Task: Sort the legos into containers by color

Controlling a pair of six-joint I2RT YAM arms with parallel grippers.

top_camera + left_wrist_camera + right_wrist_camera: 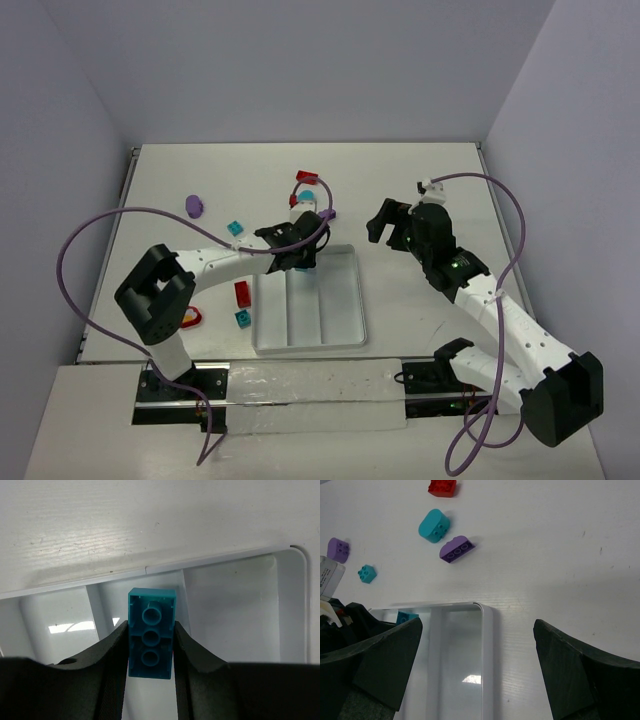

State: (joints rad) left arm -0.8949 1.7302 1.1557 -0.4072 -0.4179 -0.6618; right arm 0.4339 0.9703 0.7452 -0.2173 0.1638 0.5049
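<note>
My left gripper (151, 628) is shut on a teal brick (151, 605), whose hollow underside faces the camera. It hangs over the far end of the white tray (225, 558), above the middle compartment. From above, the left gripper (298, 252) sits at the tray's (345, 300) far rim. My right gripper (386, 226) is open and holds nothing, right of the tray's far right corner (488, 625). Loose legos lie beyond the tray: a red one (442, 487), a rounded teal one (434, 525), a purple one (456, 548), a small purple one (338, 549) and a small teal one (366, 573).
Left of the tray lie a red brick (243, 293), a teal brick (243, 319) and a red piece (192, 316). A rounded purple piece (195, 206) sits far left. Purple cables loop over both arms. Walls close in the table's back and sides.
</note>
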